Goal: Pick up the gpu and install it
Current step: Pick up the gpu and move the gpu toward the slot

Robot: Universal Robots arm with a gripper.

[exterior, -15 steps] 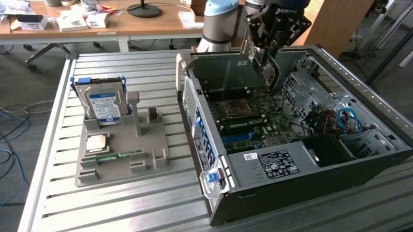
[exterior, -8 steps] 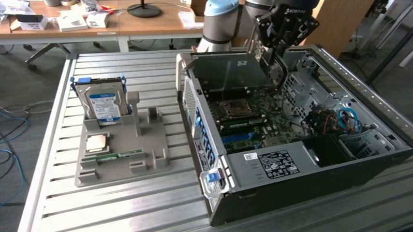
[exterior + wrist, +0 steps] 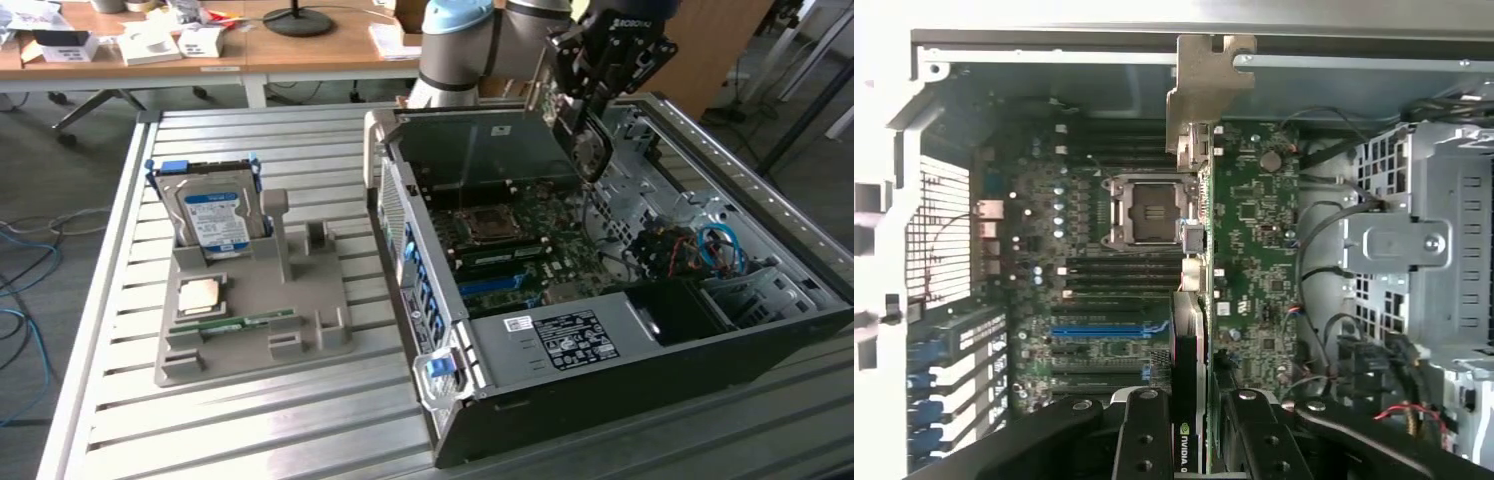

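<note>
Gpu hung edge-on above the motherboard, inside the open computer case, not yet seated. Gripper pinched it from both sides. Toward the exterior view's left, a grey tray held a hard drive upright at its far end.

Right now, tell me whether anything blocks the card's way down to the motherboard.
Nothing visible does. The end effector grips the card on edge above the open case, with the motherboard uncovered beneath it.
</note>
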